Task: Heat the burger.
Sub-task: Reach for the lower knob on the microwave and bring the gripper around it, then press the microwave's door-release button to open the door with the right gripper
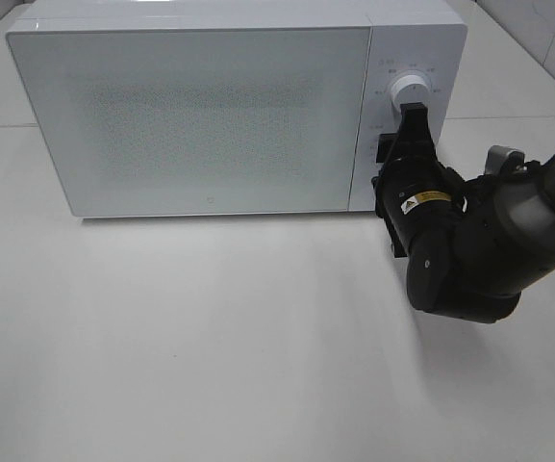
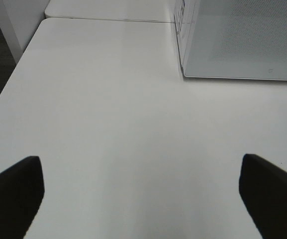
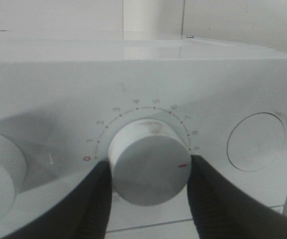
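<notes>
Right end effector (image 3: 149,172) is clamped on the white round timer knob (image 3: 145,149) of the white box-shaped microwave (image 1: 200,106), which stands toward the white surface's (image 1: 210,337) far edge. Left end effector (image 2: 143,196) gapes wide, empty. Where the burger is, cannot tell.

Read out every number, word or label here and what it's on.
"0 1 2 3 4 5 6 7 8 9": scale around the knob on the microwave panel, 0 in red.
Yellow warning sticker on the right arm: too small to read.
Door logo: too small to read.
</notes>
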`<state>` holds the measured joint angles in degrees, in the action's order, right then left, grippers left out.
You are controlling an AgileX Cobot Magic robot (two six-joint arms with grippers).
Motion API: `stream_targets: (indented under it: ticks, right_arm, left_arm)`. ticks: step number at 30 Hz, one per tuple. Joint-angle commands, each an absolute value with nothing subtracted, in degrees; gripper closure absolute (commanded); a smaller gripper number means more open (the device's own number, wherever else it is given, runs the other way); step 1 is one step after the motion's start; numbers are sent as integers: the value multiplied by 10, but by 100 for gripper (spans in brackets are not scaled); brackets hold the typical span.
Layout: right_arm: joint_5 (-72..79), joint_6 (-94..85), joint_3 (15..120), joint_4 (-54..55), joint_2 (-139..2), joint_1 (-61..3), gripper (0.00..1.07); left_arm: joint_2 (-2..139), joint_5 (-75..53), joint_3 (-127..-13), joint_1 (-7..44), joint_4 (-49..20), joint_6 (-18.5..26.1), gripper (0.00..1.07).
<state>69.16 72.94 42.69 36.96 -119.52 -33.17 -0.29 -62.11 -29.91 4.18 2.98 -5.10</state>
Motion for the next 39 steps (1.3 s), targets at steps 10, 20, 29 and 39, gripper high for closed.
stream_targets:
  ticks: [10,20,29,39]
  right_arm:
    - [822,734,438,405,-1193,-313,36]
    - [822,731,435,356,-1191,-321,34]
    - [816,728,376,351,-1156,-335,34]
    - [755,685,304,290,-1068,-335,34]
  left_arm:
    - [-11,-614,-297,41,28,-53,6]
    - [-11,-614,-297,41,28,-53,6]
    - [-11,-614,-297,41,29,-53,6]
    - [-11,-614,-297,41,30,-53,6]
